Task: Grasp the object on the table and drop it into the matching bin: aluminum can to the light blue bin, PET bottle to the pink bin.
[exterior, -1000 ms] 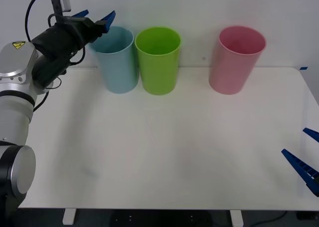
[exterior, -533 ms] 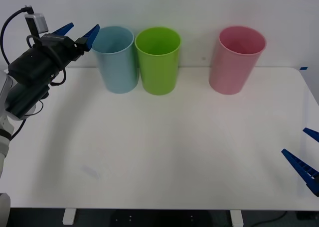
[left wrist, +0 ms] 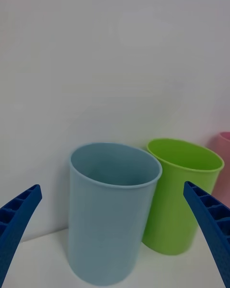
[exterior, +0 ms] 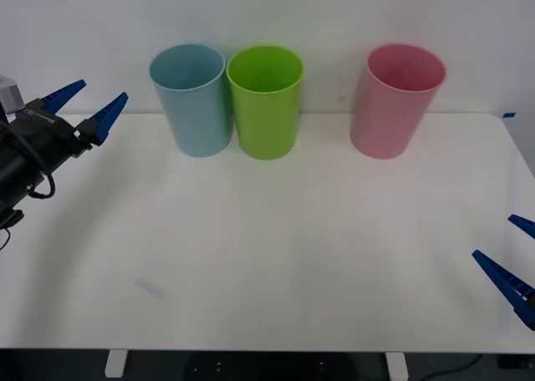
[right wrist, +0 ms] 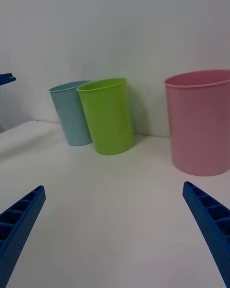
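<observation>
The aluminum can is out of view. The light blue bin (exterior: 192, 105) stands at the back left of the white table (exterior: 292, 231), and the pink bin (exterior: 393, 105) at the back right. My left gripper (exterior: 104, 88) hovers open and empty at the table's far left, a good way left of the light blue bin and pointing toward it. In the left wrist view the light blue bin (left wrist: 112, 211) stands ahead between my open fingers (left wrist: 19, 211). My right gripper (exterior: 493, 236) waits open at the table's right edge, facing the pink bin (right wrist: 199, 125).
A lime green bin (exterior: 265, 105) stands touching the light blue bin on its right. A white wall runs close behind the three bins. The table's middle and front lie bare between the two arms.
My left arm has drawn back from the light blue bin's rim, leftward and lower, with its fingers open throughout. The right arm has not moved.
</observation>
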